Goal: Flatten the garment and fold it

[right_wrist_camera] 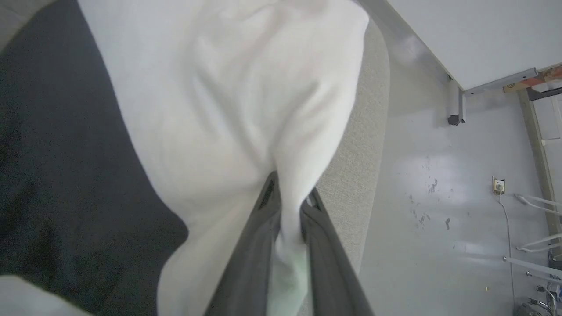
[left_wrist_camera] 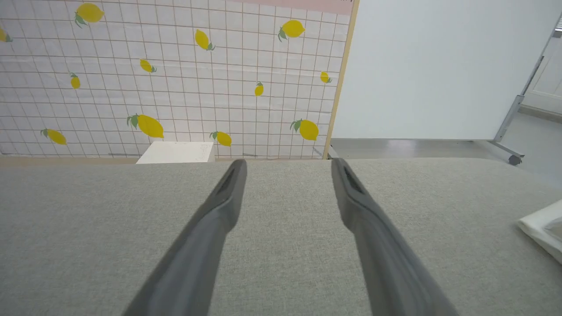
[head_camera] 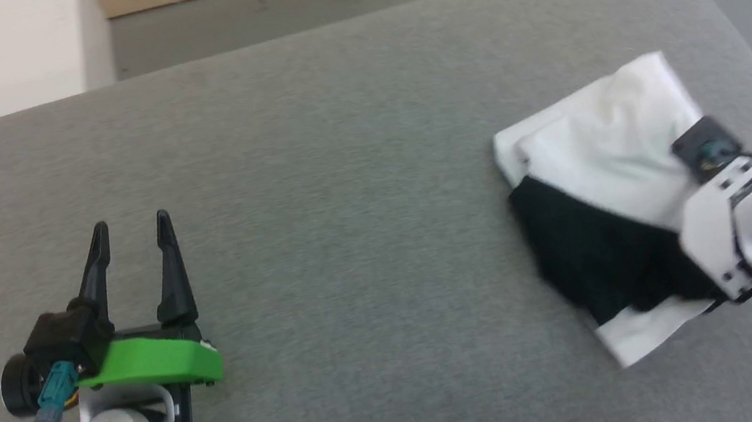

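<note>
The garment lies folded into a small bundle at the right end of the grey padded table, white body on top and a black sleeve across its near side. My right arm's wrist sits over the bundle's right side and hides the fingers there. In the right wrist view my right gripper is shut on a pinched ridge of the white cloth. My left gripper rests open at the lower left, far from the garment, with nothing between its fingers. A white corner of the garment shows at that view's right edge.
The table's rounded right edge runs close beside the garment, with grey floor beyond it. A lemon-patterned tiled wall, a white box and a white panel on a wheeled stand stand past the table's far edge.
</note>
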Controlling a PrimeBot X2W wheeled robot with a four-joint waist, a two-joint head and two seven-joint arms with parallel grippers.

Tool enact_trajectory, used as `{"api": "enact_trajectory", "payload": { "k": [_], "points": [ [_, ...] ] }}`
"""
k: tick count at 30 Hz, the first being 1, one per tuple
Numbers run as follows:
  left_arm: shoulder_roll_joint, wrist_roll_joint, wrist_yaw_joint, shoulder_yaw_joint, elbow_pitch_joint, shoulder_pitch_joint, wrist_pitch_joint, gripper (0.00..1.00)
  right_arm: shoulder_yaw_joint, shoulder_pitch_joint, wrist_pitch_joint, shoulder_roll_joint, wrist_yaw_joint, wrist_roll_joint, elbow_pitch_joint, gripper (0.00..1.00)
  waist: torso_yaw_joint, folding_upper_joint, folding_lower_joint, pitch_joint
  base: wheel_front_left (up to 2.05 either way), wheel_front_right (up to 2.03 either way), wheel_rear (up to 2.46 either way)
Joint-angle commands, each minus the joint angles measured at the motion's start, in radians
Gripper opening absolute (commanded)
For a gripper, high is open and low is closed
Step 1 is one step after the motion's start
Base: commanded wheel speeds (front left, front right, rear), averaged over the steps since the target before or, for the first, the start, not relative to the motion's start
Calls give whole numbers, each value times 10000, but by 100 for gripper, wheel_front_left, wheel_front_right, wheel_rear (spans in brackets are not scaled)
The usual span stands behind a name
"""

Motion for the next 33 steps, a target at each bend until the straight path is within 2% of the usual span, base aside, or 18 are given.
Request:
{"api": "enact_trajectory", "payload": {
  "k": [1, 10, 21, 22, 23, 28, 33],
  "points": [
    [59, 140, 15, -13, -67, -203, -38, 100, -155, -249, -150, -74, -19, -163, 173, 0, -815, 112, 0, 693, 0, 0, 0],
    [414, 350, -19, -271, -218, -763, -38, 100, -1518, -1473, -1900, -161, -19, -948, 2098, 0, -1256, 112, 0, 1737, 0, 0, 0],
    [732, 384, -25, -435, -186, -1126, 18, 100, -3135, -2668, -3160, 631, -19, -2240, 4194, 0, -1041, 112, 0, 2263, 0, 0, 0],
    [736, 372, -20, -439, -151, -1125, 16, 100, -3263, -2696, -3251, 710, -19, -2297, 4323, 23, -1012, 112, 0, 2213, 0, 0, 0],
    [731, 354, -16, -450, -97, -1109, 14, 100, -3446, -2720, -3379, 806, -19, -2331, 4480, 100, -979, 112, 0, 2130, 0, 0, 0],
    [614, 249, 54, -468, 186, -887, -7, 100, -4102, -2591, -4200, 1245, -19, -2236, 4742, 100, -791, 112, 0, 1364, 0, 0, 0],
    [383, 64, 180, -448, 460, -387, -27, 100, -4684, -1992, -5282, 1848, -19, -1471, 4423, 100, -552, 112, 0, 183, 0, 0, 0]
  ]
}}
